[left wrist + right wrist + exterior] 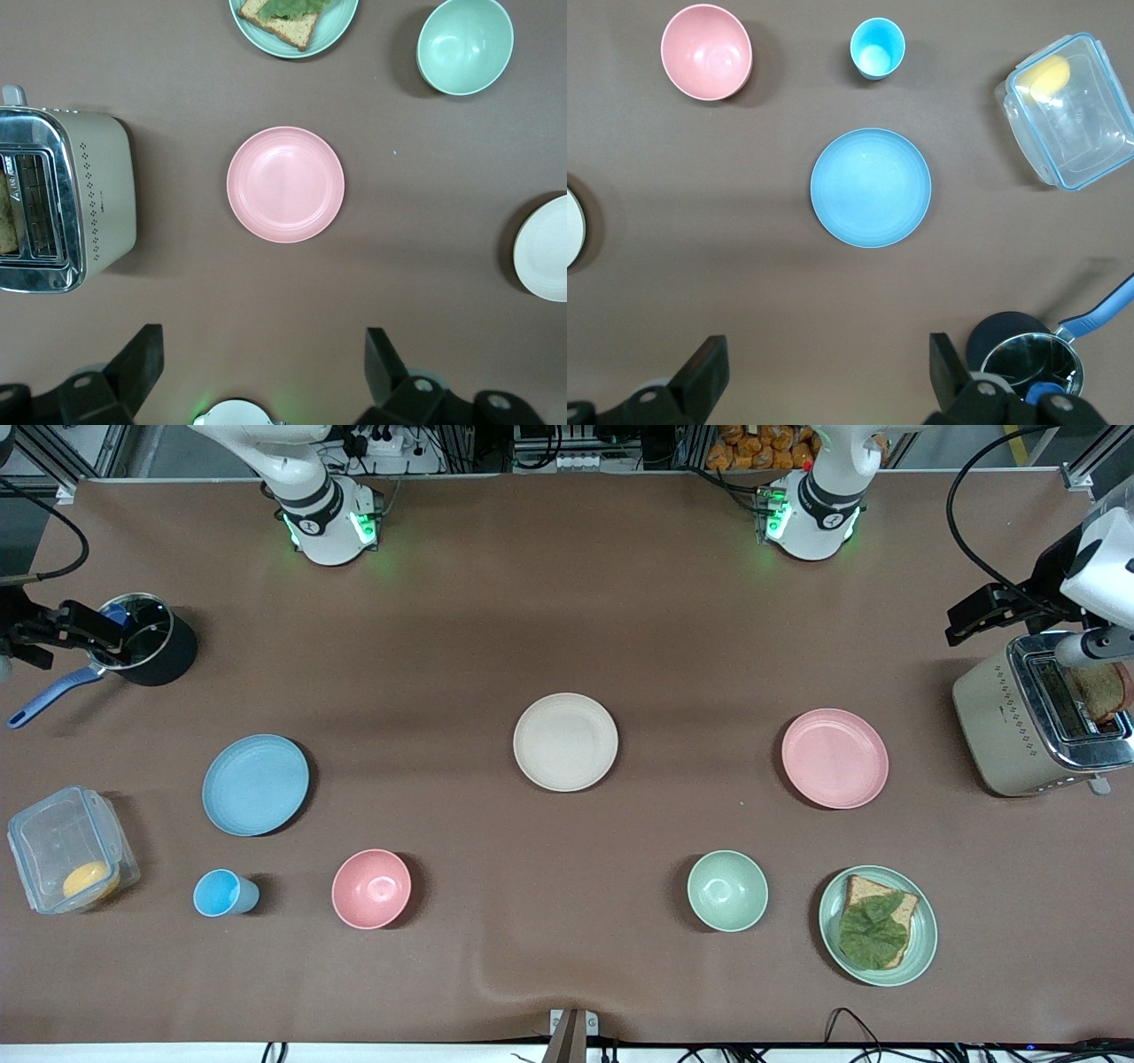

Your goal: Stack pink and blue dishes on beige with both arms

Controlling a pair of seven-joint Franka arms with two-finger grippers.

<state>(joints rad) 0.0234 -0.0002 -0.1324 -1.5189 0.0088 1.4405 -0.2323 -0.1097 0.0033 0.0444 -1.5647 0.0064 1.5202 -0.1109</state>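
The cream-beige plate (565,741) lies at the table's middle with nothing on it. The pale pink plate (834,758) (285,183) lies flat toward the left arm's end. The light blue plate (255,784) (871,187) lies flat toward the right arm's end. My left gripper (974,615) (263,363) hangs high beside the toaster, open and holding nothing. Over the black pot, my right gripper (53,633) (826,372) is also high up, open, with nothing between its fingers. The beige plate's rim (545,250) shows at the edge of the left wrist view.
A toaster (1019,726) with a bread slice stands at the left arm's end. Nearer the front camera are a green plate with bread and a leaf (877,926), a green bowl (727,890), a pink bowl (371,888), a blue cup (221,893) and a clear box (71,849). A black pot (146,646) stands at the right arm's end.
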